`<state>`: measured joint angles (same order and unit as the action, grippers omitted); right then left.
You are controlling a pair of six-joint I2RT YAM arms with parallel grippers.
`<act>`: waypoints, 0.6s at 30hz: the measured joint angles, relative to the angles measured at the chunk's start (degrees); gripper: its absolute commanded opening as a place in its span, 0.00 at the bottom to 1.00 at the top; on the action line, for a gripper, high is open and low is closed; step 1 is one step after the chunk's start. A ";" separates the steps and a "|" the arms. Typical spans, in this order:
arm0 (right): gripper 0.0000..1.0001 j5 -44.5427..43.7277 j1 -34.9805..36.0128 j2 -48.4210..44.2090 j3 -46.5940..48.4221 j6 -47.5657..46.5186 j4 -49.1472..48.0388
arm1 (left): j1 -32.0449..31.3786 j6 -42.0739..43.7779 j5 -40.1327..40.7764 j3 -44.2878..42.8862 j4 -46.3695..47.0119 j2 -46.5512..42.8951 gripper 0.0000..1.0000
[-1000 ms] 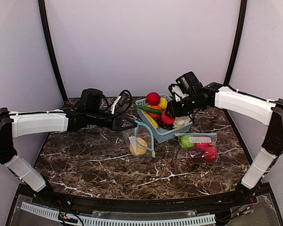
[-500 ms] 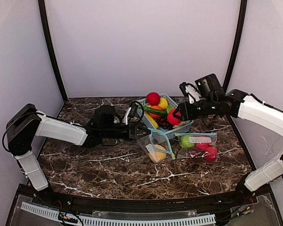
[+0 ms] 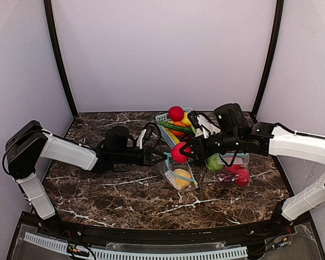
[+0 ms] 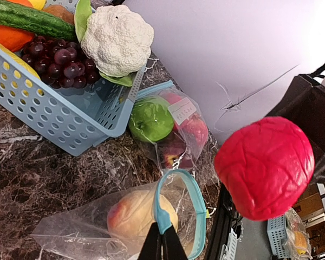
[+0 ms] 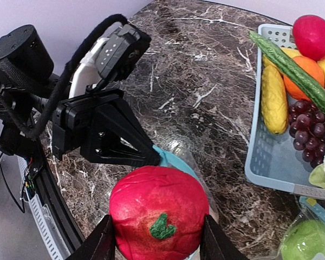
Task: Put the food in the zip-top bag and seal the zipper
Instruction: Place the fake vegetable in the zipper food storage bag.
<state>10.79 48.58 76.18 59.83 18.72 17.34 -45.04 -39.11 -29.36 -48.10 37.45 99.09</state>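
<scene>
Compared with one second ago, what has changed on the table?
The right gripper carried the red fruit from the basket leftward toward the open bag. The left gripper, shut on its rim, dragged that bag rightward. Basket and filled bag stayed put.

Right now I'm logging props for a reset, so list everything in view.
open zip-top bag: one, clear with teal zipper, table centre
peach: one, yellow-pink, inside it
red fruit: one, red, in the air by its mouth
second bag: one, clear, right of the first, holds green apple and red pieces
basket: one, light blue, behind the bags, holds cauliflower, grapes, cucumber, more pieces
table: one, dark marble, under everything
left claw: one, black, shut on open bag's rim
right claw: one, black, gripping red fruit
</scene>
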 measured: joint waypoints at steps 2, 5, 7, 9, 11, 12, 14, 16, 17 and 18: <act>0.42 -0.17 1.25 0.68 -0.52 0.68 -1.70 | 0.35 0.44 0.11 0.28 -0.46 -0.46 0.01; 0.42 -1.11 2.29 2.25 -1.14 1.75 -3.41 | 0.79 0.87 0.13 0.61 -1.05 -1.09 0.01; 0.41 -2.10 2.73 3.67 -1.36 2.34 -4.13 | 1.01 1.07 0.13 0.68 -1.14 -1.46 0.01; 0.41 -3.26 3.08 5.20 -1.51 2.86 -4.50 | 1.14 1.27 0.11 0.68 -1.14 -1.68 0.01; 0.41 -4.11 3.54 6.49 -1.57 3.06 -4.72 | 1.16 1.42 0.11 0.68 -1.16 -1.73 0.01; 0.41 -4.48 3.80 7.10 -1.57 3.15 -4.90 | 1.16 1.46 0.09 0.68 -1.27 -1.73 0.01; 0.40 -5.92 4.46 8.35 -1.57 3.48 -5.29 | 1.16 1.57 0.07 0.68 -1.51 -1.73 0.01; 0.40 -7.39 4.85 9.20 -1.57 4.22 -5.42 | 1.18 1.66 0.07 0.68 -1.88 -1.73 0.01; 0.40 -8.22 4.98 9.64 -1.57 4.63 -5.53 | 1.25 1.68 0.07 0.68 -2.03 -1.73 0.01; 0.40 -8.76 5.05 9.99 -1.57 5.05 -5.73 | 1.29 1.70 0.04 0.68 -2.12 -1.73 0.01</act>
<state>2.02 53.63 86.17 58.26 23.77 11.62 -43.75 -37.41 -29.32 -47.42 35.33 97.36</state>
